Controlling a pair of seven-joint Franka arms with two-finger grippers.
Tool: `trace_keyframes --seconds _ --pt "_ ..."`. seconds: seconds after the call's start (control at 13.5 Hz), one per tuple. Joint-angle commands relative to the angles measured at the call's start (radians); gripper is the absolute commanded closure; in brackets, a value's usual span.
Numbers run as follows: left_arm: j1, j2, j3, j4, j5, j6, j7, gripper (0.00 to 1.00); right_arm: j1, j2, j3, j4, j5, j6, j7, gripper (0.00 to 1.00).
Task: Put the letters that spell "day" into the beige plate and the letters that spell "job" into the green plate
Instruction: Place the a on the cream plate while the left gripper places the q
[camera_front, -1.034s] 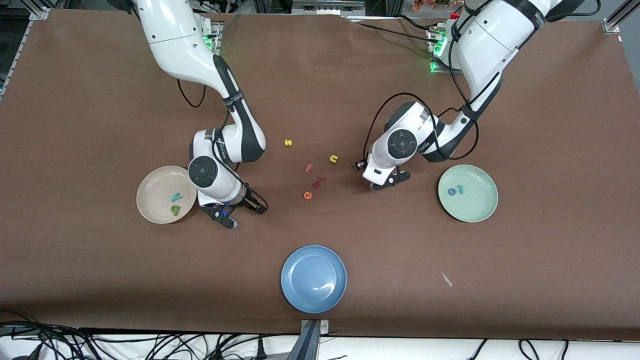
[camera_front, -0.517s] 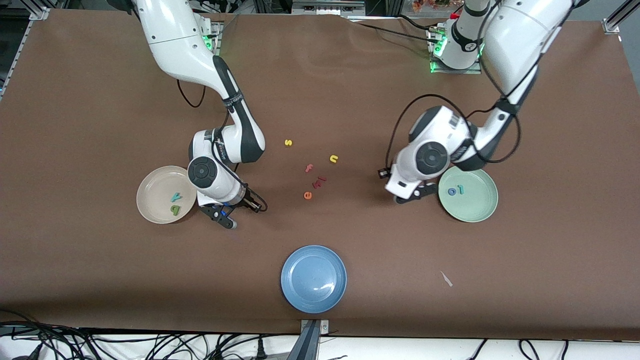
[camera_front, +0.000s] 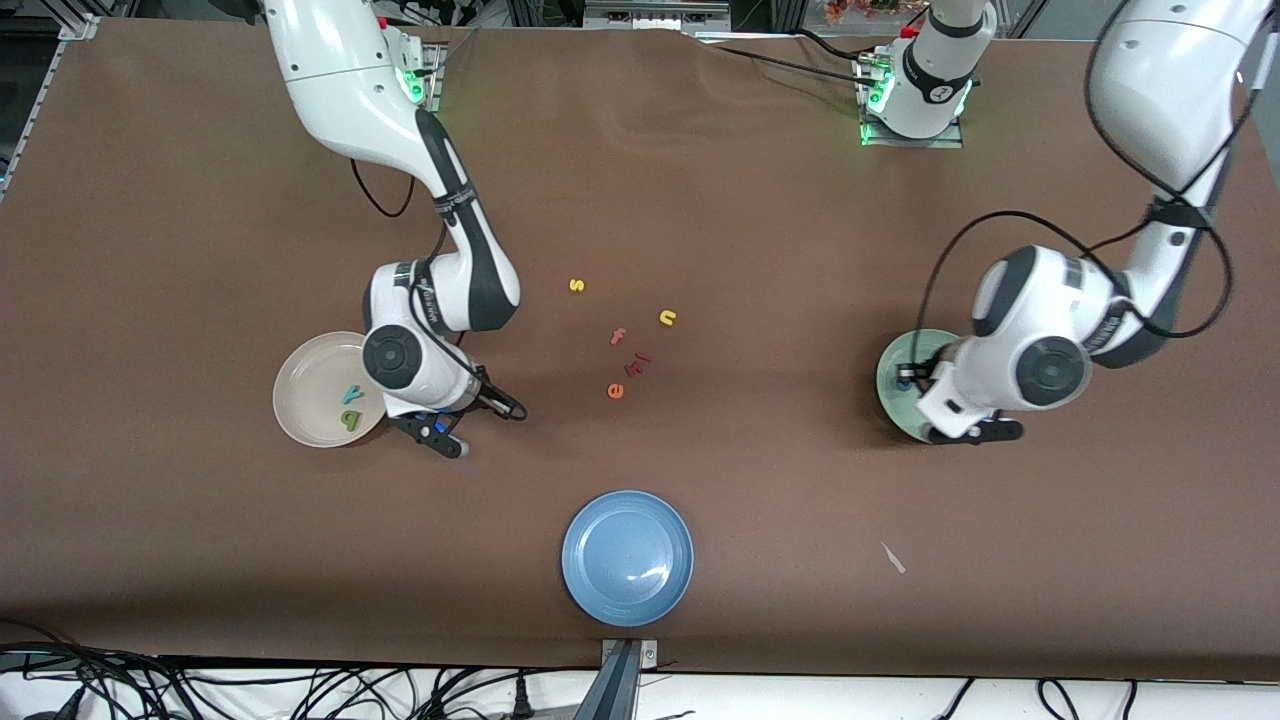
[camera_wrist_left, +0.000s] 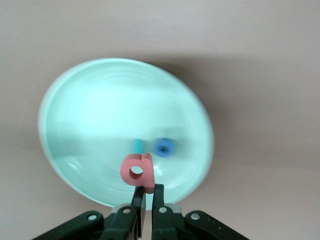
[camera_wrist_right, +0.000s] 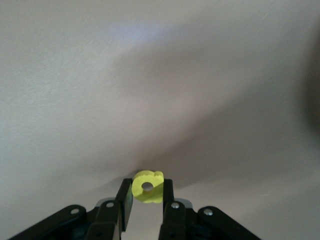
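Note:
My left gripper (camera_wrist_left: 147, 189) is shut on the pinkish-red b (camera_wrist_left: 136, 172) and hangs over the green plate (camera_wrist_left: 95, 110). The teal j (camera_wrist_left: 136, 146) and the blue o (camera_wrist_left: 163, 147) lie in that plate. In the front view the left arm hides most of the green plate (camera_front: 891, 384). My right gripper (camera_wrist_right: 146, 193) is shut on the yellow a (camera_wrist_right: 148, 185), just above the table beside the beige plate (camera_front: 292, 385). The teal y (camera_front: 351, 394) and the dark green d (camera_front: 349, 419) lie in the beige plate.
Loose letters lie mid-table: a yellow s (camera_front: 576, 285), a yellow n (camera_front: 668, 318), a pink f (camera_front: 618, 336), a red piece (camera_front: 640, 362) and an orange e (camera_front: 615, 391). A blue plate (camera_front: 627, 558) sits nearest the front camera, with a paper scrap (camera_front: 892, 557) toward the left arm's end.
The left arm swung from mid-table to over the green plate, carrying the b. The right gripper closed on the yellow a and shifted slightly toward the beige plate.

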Motion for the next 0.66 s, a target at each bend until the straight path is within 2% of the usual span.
trace_keyframes --seconds 0.0,0.22,0.37,0.44,0.52,0.59 --pt "0.056 0.051 -0.014 -0.001 0.025 -0.005 0.095 1.0 -0.012 -0.085 -0.027 -0.063 0.001 -0.045 -0.143 1.0" --pt "0.066 0.097 -0.011 -0.005 0.031 0.012 0.097 1.0 -0.01 -0.188 -0.107 -0.203 0.0 -0.045 -0.369 1.0" --pt "0.084 0.115 -0.011 -0.005 0.053 0.029 0.097 1.0 -0.012 -0.223 -0.167 -0.27 -0.002 -0.045 -0.512 1.0" --pt "0.084 0.117 -0.011 -0.005 0.053 0.034 0.097 0.95 -0.012 -0.226 -0.199 -0.292 -0.002 -0.045 -0.581 1.0" --pt "0.084 0.115 -0.011 -0.007 0.053 0.032 0.097 0.44 -0.012 -0.226 -0.228 -0.303 0.0 -0.043 -0.641 1.0" --pt "0.076 0.112 -0.012 -0.005 0.051 0.027 0.095 0.0 -0.013 -0.219 -0.242 -0.304 0.001 -0.043 -0.672 0.97"
